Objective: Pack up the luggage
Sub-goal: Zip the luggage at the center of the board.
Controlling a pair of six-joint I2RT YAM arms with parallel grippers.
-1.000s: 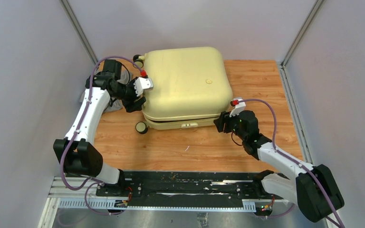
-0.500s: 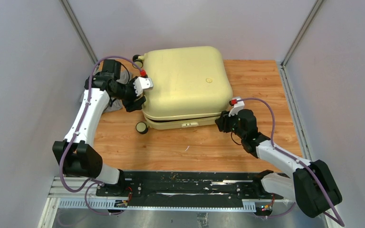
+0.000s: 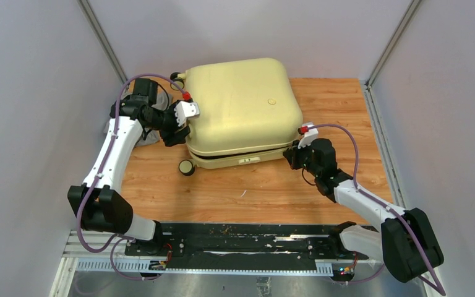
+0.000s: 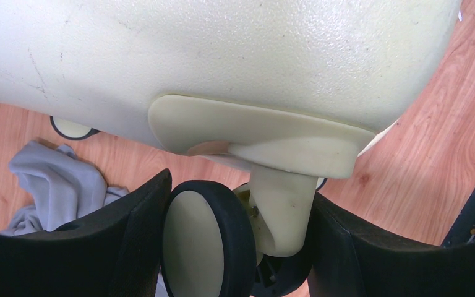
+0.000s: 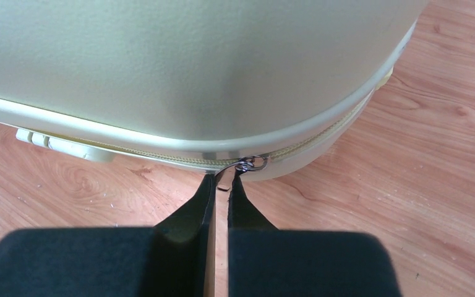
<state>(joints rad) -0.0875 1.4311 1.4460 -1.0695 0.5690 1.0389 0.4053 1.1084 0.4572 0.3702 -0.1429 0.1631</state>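
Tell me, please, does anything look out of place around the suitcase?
Yes. A grey cloth lies crumpled on the table left of the luggage, outside it, although the lid is down and the right gripper pinches the zipper pull. A dark gap shows along the near seam.

From above, the suitcase (image 3: 244, 105) has its lid down, so its inside is hidden, the round mark (image 3: 272, 101) on the lid is too small to read, and the grey cloth (image 3: 147, 137) is mostly covered by the left arm (image 3: 114, 148). The left wrist view cuts the wheel (image 4: 207, 244) off at the bottom edge. In the right wrist view the zip pull (image 5: 224, 178) is largely buried between the fingers of the right gripper (image 5: 221, 180).
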